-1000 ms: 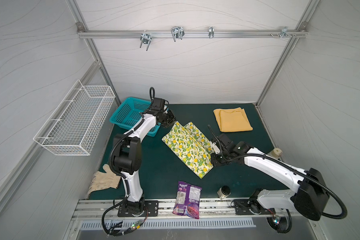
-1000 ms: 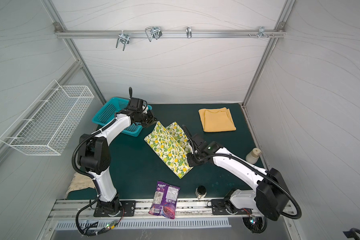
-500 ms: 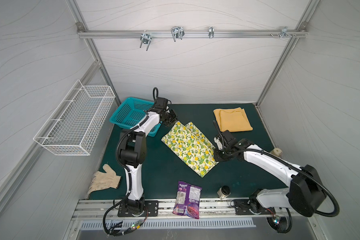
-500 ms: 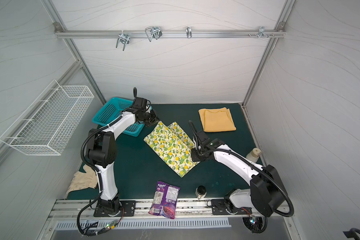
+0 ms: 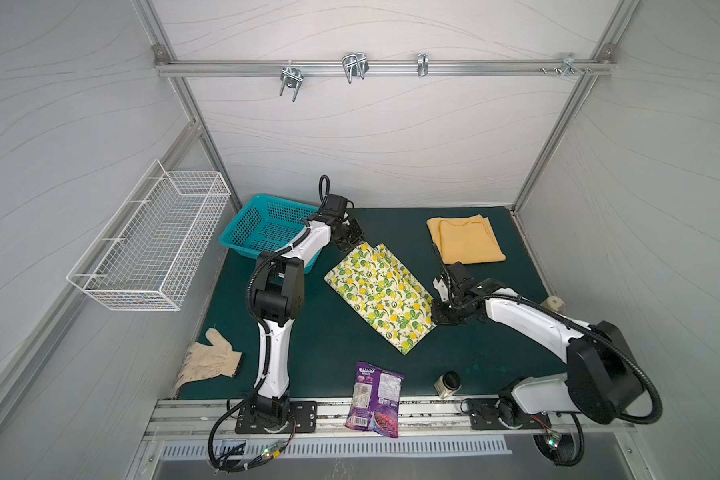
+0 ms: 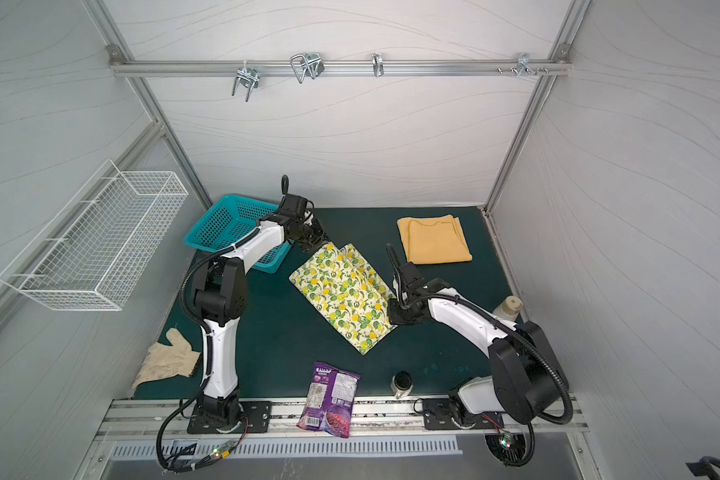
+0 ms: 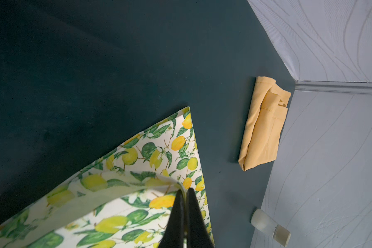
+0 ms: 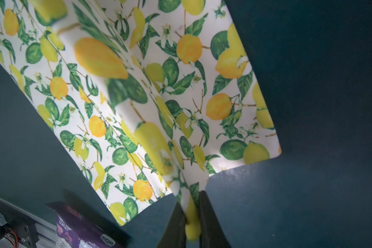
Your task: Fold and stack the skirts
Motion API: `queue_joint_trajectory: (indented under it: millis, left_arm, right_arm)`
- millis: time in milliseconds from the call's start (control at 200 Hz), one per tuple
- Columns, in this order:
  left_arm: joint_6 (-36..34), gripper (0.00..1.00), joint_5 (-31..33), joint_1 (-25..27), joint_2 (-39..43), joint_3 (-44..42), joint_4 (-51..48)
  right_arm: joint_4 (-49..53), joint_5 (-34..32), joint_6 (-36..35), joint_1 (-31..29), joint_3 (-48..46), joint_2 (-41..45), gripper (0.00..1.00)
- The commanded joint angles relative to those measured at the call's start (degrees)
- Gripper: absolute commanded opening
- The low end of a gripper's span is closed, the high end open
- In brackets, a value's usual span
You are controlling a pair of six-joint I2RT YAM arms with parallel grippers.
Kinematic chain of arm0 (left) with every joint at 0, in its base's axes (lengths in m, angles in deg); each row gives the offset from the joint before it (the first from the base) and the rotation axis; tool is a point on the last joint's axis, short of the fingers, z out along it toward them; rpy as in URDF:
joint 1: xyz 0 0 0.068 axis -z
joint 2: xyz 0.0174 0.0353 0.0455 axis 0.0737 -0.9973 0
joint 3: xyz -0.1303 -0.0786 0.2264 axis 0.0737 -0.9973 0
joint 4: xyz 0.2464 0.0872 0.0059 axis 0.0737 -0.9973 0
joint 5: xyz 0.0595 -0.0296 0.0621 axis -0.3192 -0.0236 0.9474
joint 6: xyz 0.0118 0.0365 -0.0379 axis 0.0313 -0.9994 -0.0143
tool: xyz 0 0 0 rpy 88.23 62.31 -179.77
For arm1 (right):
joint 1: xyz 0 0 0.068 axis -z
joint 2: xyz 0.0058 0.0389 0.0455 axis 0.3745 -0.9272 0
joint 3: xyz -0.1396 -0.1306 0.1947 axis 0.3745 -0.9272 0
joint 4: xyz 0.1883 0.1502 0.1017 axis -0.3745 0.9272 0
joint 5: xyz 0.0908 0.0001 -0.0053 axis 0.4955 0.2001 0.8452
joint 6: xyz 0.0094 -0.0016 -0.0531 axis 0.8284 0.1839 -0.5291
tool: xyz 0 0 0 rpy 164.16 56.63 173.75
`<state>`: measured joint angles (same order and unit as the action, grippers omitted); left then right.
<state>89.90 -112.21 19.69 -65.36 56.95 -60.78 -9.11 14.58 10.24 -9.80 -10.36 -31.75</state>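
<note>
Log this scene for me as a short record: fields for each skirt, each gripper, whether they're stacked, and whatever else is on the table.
lemon skirt: partly folded, mid mat, pinched at two edges
yellow skirt: folded, far right corner, apart from lemon skirt
left gripper: shut on lemon skirt's far corner
right gripper: shut on lemon skirt's right edge
stacked: not yet
other items: teal basket, purple snack bag, glove, small jar, bottle
</note>
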Motion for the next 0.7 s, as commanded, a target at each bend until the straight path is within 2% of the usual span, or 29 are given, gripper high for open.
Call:
queue_joint_trajectory:
  millis: [0, 195, 420, 695]
  left_arm:
    - [-0.7, 0.00, 1.2, 0.4, -2.3, 4.5, 0.3]
    - [-0.6, 0.00, 0.7, 0.7, -5.3, 6.8, -0.1]
    - [-0.9, 0.08, -0.5, 1.7, -9.8, 11.2, -1.7]
    - [-0.9, 0.12, -1.5, 2.8, -13.1, 15.2, -3.2]
  right_arm:
    - [-0.6, 1.1, -1.0, 1.5, -0.4, -1.3, 0.14]
    - [-1.3, 1.9, -1.7, 2.6, -0.4, -3.3, 0.14]
    - [-2.8, 2.5, -1.3, 3.5, -1.5, -3.9, 0.14]
    - [-3.3, 2.3, -1.3, 4.7, -2.1, -3.7, 0.14]
